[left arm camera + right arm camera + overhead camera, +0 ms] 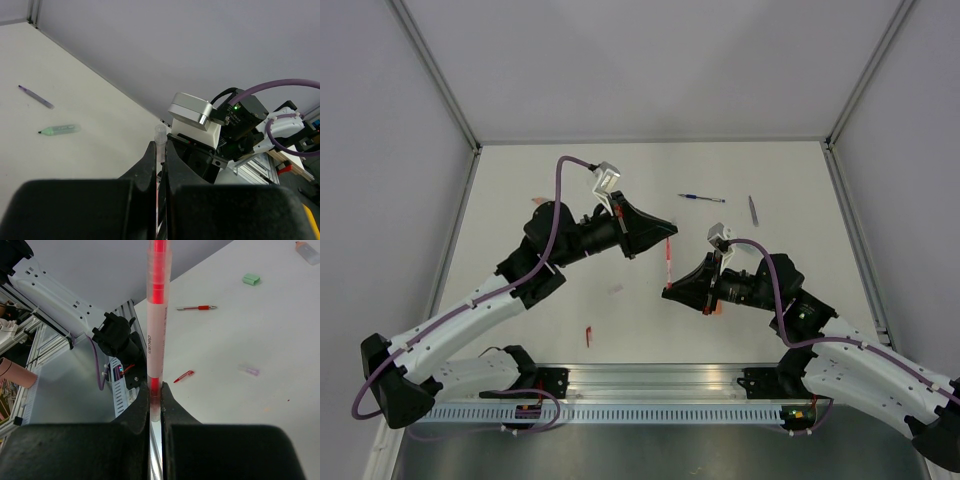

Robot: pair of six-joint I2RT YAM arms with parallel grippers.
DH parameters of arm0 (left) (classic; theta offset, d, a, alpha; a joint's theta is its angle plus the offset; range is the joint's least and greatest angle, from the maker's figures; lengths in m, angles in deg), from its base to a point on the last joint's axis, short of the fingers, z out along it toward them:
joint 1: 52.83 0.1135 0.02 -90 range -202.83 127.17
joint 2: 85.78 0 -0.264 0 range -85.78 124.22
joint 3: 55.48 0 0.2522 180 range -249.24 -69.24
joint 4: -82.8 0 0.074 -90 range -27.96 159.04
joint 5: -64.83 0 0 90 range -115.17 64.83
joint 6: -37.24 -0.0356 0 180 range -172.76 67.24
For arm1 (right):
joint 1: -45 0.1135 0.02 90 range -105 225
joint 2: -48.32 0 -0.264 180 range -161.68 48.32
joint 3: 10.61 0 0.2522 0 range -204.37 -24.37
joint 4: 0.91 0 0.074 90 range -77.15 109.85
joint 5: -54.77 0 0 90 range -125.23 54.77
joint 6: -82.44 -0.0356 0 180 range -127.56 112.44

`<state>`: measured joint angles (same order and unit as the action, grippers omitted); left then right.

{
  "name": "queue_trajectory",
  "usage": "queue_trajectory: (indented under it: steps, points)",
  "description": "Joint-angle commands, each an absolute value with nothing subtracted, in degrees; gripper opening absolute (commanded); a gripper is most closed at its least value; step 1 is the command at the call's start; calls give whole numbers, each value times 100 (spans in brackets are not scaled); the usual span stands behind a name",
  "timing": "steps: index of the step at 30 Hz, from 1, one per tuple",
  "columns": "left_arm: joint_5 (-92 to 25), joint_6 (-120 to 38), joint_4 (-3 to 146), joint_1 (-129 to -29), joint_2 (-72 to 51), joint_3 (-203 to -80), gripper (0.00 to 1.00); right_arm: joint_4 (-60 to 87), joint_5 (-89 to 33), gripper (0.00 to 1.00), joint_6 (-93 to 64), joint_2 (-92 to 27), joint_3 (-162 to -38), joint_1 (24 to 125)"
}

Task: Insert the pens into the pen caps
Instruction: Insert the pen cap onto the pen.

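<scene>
Left gripper [663, 228]: jaws pressed together on the far end of a red-cored pen with a clear plastic barrel [669, 262]. Pale stub poking past the fingertips in the left wrist view. Cap or bare barrel at that end, cannot tell.

Pen's place: held up off the white table [790, 190], bridging the gap between the two grippers, near the middle of the work area.

Right gripper [670, 291]: jaws clamped on the near end of the same pen, with the barrel rising straight out from between the fingers in the right wrist view.

Loose on the table: small red piece [588, 336] at the near left, thin blue pen [702, 198] further back, dark grey pen [753, 210] just right of it. All lying well apart from the held pen.

Risk, bending: likely if either arm pushes off-line while both ends are pinned, which could bow the thin barrel or snap it out of one grip.

Risk, slipping: likely if the pinch on the smooth plastic is too light during a push along the barrel, leaving the cap unseated or dropped.

Risk, crowding: low, wrists well apart, so a small drift would not knock the fingers together.

Long axis: running near to far, from the right gripper up to the left gripper, almost vertical in the top view.

Pointing: tip end buried in the fingers, so direction of the tip cannot be told.
</scene>
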<state>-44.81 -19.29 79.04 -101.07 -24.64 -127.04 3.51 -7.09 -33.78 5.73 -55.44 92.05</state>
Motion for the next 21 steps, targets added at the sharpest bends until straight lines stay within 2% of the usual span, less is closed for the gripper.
queue_trajectory:
  steps: [1,21]
  points:
    - [-4591,-2226,7827,-10081,-2496,-12944,2,231,-772,0,-3287,622,-5645,9229]
    - [-4187,-2446,7598,-10081,-2663,-12935,2,336,-878,0,-3279,596,-5671,9238]
